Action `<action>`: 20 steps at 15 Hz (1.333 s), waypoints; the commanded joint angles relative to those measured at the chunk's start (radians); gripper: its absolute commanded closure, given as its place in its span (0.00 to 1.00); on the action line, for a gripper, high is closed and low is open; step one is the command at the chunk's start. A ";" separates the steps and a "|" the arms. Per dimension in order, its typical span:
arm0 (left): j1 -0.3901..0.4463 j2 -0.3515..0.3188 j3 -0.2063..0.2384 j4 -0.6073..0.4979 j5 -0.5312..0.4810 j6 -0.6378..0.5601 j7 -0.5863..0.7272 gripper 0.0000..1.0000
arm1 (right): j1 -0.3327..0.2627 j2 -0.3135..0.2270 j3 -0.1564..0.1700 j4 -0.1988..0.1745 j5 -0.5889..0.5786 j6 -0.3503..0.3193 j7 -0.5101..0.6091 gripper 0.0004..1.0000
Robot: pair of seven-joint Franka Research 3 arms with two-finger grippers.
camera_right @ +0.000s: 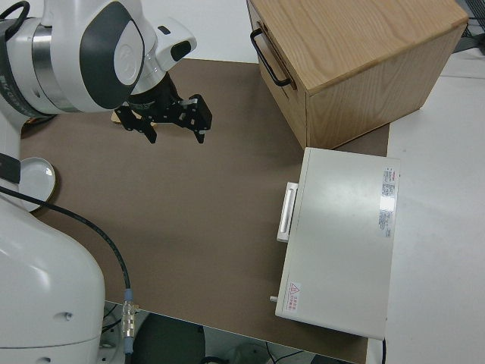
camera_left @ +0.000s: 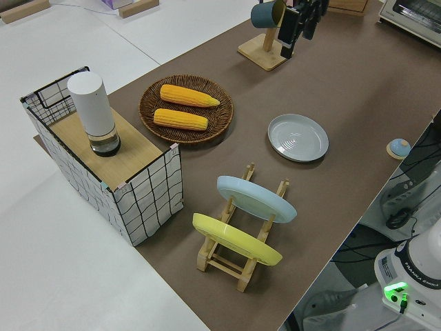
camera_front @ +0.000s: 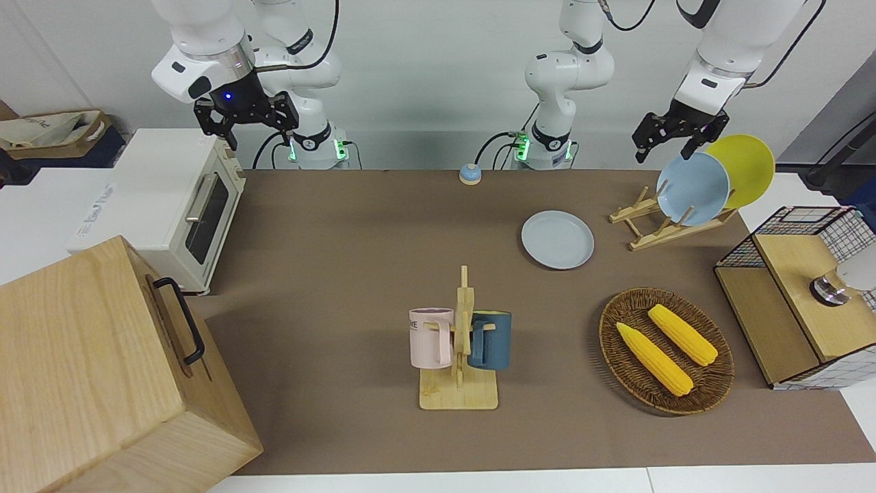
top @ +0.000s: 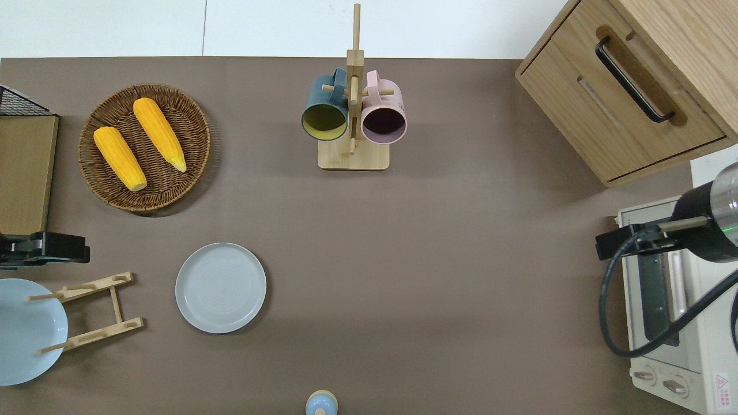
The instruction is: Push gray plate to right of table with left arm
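Observation:
The gray plate [camera_front: 558, 239] lies flat on the brown table [camera_front: 342, 274], toward the left arm's end; it also shows in the overhead view [top: 221, 287] and the left side view [camera_left: 298, 137]. My left gripper [camera_front: 669, 145] is open and empty, up in the air. In the overhead view the left gripper [top: 52, 253] is over the table edge by the wooden plate rack [top: 95, 311], apart from the gray plate. In the left side view the left gripper [camera_left: 300, 31] hangs high. My right gripper [camera_front: 246, 124] is open and parked, also shown in the right side view [camera_right: 176, 130].
The rack holds a sky-blue plate [camera_front: 692, 188] and a yellow plate [camera_front: 746, 168]. A wicker basket [camera_front: 616, 356] with two corn cobs, a mug tree [camera_front: 460, 342] with two mugs, a small blue bell [camera_front: 469, 174], a toaster oven [camera_front: 185, 205], a wooden cabinet [camera_front: 102, 370] and a wire shelf [camera_front: 801, 308] stand around.

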 commanded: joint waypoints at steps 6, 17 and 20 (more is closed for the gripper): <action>-0.014 -0.006 -0.002 0.002 0.012 0.008 -0.019 0.00 | -0.019 -0.002 0.016 0.009 0.004 -0.016 0.012 0.02; -0.014 -0.034 -0.026 -0.070 -0.017 0.002 -0.016 0.00 | -0.019 -0.002 0.016 0.009 0.004 -0.016 0.013 0.02; -0.014 -0.042 -0.028 -0.119 -0.037 0.025 -0.012 0.00 | -0.019 -0.002 0.016 0.009 0.004 -0.016 0.012 0.02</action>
